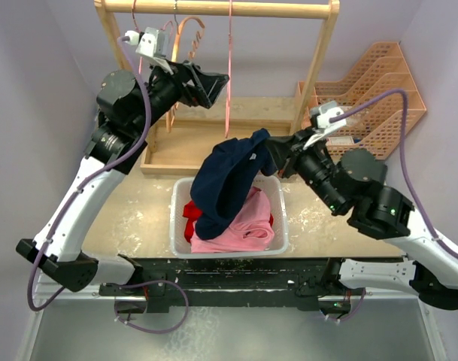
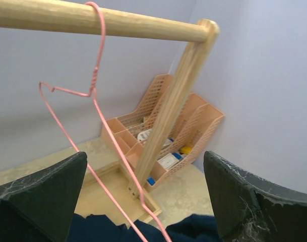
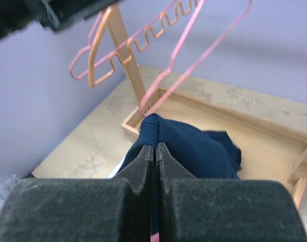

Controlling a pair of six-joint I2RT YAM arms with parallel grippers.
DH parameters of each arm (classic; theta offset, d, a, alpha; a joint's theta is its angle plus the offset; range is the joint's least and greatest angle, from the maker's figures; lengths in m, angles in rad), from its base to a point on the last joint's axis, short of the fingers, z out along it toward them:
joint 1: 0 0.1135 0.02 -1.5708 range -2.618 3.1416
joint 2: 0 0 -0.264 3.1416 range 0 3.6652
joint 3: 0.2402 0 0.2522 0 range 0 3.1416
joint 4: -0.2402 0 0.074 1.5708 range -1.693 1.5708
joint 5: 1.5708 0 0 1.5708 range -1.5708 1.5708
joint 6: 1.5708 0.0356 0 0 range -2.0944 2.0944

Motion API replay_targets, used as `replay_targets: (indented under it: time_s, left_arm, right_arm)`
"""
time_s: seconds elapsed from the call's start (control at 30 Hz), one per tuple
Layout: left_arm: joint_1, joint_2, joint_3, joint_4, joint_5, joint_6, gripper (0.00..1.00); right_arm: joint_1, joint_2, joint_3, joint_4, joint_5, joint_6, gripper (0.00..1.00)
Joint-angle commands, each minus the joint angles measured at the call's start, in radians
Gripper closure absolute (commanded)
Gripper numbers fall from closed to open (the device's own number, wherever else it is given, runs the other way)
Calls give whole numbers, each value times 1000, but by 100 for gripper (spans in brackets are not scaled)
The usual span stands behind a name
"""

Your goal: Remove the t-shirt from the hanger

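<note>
**Navy t-shirt pinched by the right gripper in front of the clothes rack**

A navy blue t-shirt [image 1: 227, 184] hangs bunched in the air just in front of the base tray of a pale wooden clothes rack [image 1: 317, 56]. Its upper fold is clamped between the closed black fingers of the right gripper [image 3: 154, 151]. The rest of the fabric droops forward and down, away from the rack.

A thin pink wire hanger [image 2: 94, 91] hangs by its hook from the rack's top rod. Its lower wire reaches down to the top of the navy fabric. It is not clear whether any part of the hanger is inside the shirt.

The left gripper [image 1: 216, 86] is raised below the rod, just left of the pink hanger, with its jaws spread wide and nothing between them. A copper-coloured notched hanger [image 1: 187, 37] hangs from the rod further left.

A white plastic bin [image 1: 283, 226] sits just in front of the rack's base, under the drooping shirt, and holds pink and red clothes [image 1: 244, 229]. An orange lattice desk organiser [image 1: 390, 90] stands just right of the rack's right post.
</note>
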Motion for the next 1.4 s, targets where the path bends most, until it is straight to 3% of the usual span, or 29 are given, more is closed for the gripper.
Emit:
replay_targets:
  time_s: [0.0,0.23,0.7,0.9,1.2,1.37]
  left_arm:
    - [2,-57,-56,53,116,-64,1]
    - [2,-140,-73,57,215,-85,1]
    - [2,-219,-87,1,183,-38,1]
    - [2,-233,-102,-10,155,-28,1]
    - [2,-256,-137,-2,102,-18,1]
    - [2,-259,-145,-6,84,-18,1]
  right_arm:
    - [3,-6,155,52,-34,-95,100]
    - [3,87,466,72,-182,-203,100]
    - [5,366,1008,51,-468,-234,100]
    - [4,374,1028,100,-487,-237,100]
    - [5,373,897,163,-512,-188,100]
    - [4,505,1023,109,-575,-150,100]
